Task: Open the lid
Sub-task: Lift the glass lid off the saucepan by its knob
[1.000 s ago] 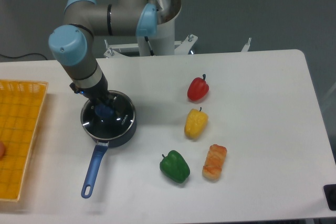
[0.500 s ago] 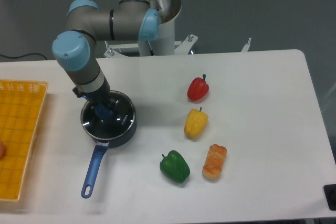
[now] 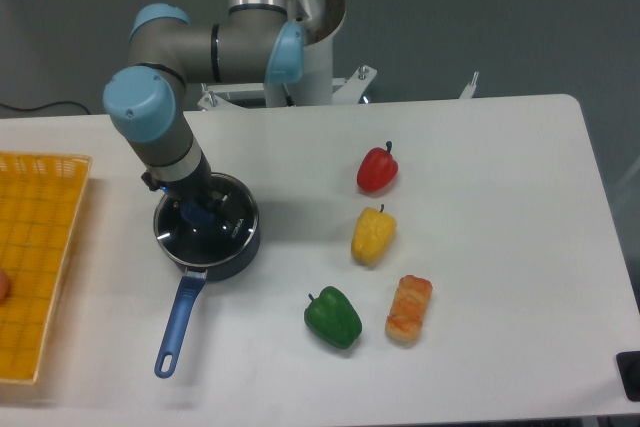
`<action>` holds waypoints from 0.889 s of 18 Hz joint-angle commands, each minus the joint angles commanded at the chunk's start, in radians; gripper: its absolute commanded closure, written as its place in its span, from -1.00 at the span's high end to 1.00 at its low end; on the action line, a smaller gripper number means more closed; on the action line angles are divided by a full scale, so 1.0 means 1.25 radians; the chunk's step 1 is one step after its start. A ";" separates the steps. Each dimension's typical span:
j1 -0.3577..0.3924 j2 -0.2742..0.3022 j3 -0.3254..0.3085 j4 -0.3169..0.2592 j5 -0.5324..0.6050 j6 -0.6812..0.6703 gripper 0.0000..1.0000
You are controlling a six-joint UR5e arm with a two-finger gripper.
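Note:
The lid (image 3: 222,227), a clear glass disc with a thin metal rim, lies on the dark blue saucepan (image 3: 235,257) at the table's left. Its blue centre knob (image 3: 201,214) shows just under my gripper (image 3: 197,208). The gripper comes down from the back left over the knob. Its fingers sit around the knob, but the wrist hides whether they press on it. The lid looks seated flat on the saucepan.
The saucepan's blue handle (image 3: 177,322) points toward the front. A yellow basket (image 3: 40,257) stands at the left edge. A red pepper (image 3: 377,169), a yellow pepper (image 3: 373,234), a green pepper (image 3: 333,317) and an orange pastry (image 3: 409,308) lie to the right.
The arm's elbow and wrist have shifted slightly to the right. The gripper stays over the knob, and the lid and saucepan have not moved.

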 joint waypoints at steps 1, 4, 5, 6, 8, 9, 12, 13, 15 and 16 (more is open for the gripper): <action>0.000 0.000 0.000 -0.001 0.000 0.000 0.88; 0.000 0.000 -0.001 -0.001 0.000 0.001 0.78; 0.000 0.000 -0.001 -0.001 0.000 0.001 0.75; 0.000 0.000 -0.001 -0.001 0.000 0.001 0.71; 0.000 0.000 -0.001 -0.001 -0.001 0.001 0.64; 0.000 0.000 -0.001 -0.001 0.000 0.001 0.63; 0.000 0.000 -0.001 -0.001 -0.001 0.001 0.56; 0.000 0.000 -0.001 -0.001 0.000 0.002 0.55; 0.000 0.000 -0.001 -0.001 -0.001 0.002 0.49; 0.000 0.000 -0.001 -0.001 0.000 0.002 0.49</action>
